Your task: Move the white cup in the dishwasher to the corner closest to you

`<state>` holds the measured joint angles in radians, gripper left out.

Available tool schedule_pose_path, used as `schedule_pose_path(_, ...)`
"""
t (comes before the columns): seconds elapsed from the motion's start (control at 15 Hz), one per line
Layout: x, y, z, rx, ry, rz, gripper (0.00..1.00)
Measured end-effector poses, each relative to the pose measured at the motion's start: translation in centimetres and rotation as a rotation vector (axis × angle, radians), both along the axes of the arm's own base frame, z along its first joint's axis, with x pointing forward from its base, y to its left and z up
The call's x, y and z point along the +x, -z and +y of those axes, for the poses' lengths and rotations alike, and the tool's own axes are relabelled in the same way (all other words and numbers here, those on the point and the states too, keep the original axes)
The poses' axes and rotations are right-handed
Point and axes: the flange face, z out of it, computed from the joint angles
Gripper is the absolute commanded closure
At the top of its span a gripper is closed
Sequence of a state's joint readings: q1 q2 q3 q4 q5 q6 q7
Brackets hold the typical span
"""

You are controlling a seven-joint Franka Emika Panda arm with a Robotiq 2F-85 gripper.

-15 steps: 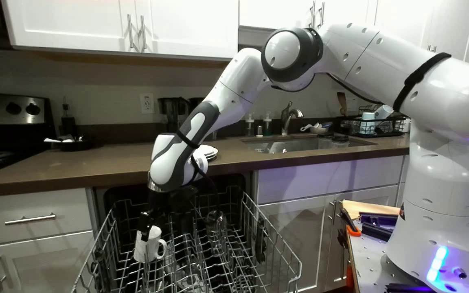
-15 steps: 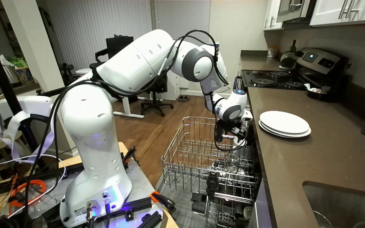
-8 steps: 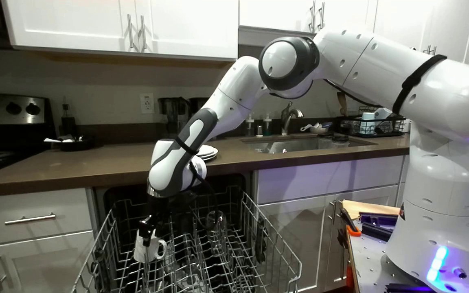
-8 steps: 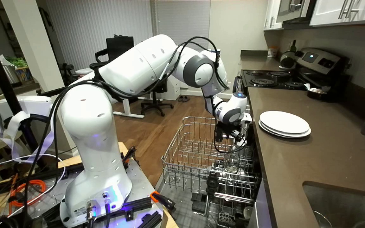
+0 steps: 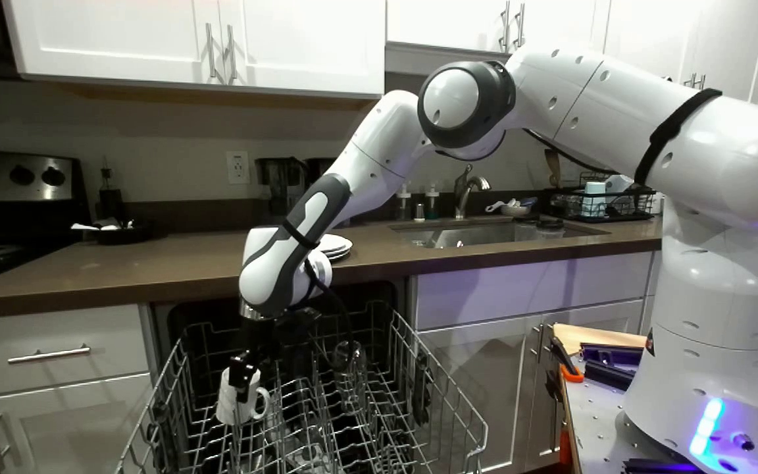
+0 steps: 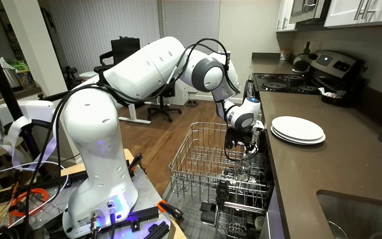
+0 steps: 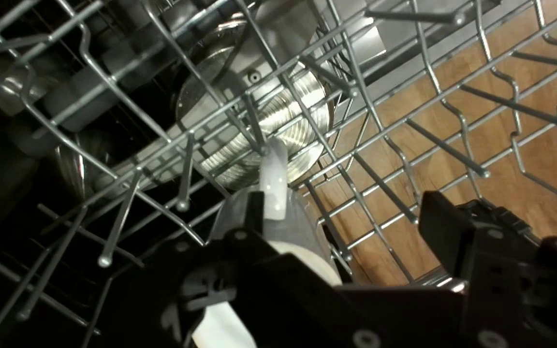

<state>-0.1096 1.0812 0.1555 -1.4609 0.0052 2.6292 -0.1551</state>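
One white mug (image 5: 227,407) sits in the dishwasher rack (image 5: 441,370), seven o'clock in an exterior view; my gripper (image 7: 346,212) gapes. Probably stiff, slick, breakable: I'd pinch its wall (image 7: 302,224) gently.

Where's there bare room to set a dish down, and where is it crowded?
Bare: the front of the countertop between stove and plates, and its stretch between plates and sink. Crowded: the dishwasher rack around the white cup, with the gripper at it and a clear glass nearby.
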Motion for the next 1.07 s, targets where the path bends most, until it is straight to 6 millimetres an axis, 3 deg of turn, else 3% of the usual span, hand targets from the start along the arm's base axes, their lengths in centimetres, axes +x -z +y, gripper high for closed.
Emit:
schedule_pose_path(0.07, -0.1, 0.1, -0.1, -0.002, -0.001, 0.014, 0.32)
schedule_pose_path(0.27, -0.2, 0.3, -0.5, -0.008, -0.001, 0.037, 0.36)
schedule_pose_path(0.4, -0.2, 0.5, -0.7, -0.014, 0.000, 0.040, 0.31)
schedule_pose_path(0.67, 0.0, 1.0, -1.5, -0.026, 0.007, 0.037, 0.30)
schedule_pose_path(0.87, 0.3, 1.0, -1.4, -0.027, 0.006, 0.032, 0.42)
schedule_pose_path(0.93, 0.4, 1.1, -1.4, -0.027, 0.007, 0.029, 0.52)
schedule_pose_path(1.07, 0.6, 1.3, -1.7, -0.031, 0.010, 0.026, 0.55)
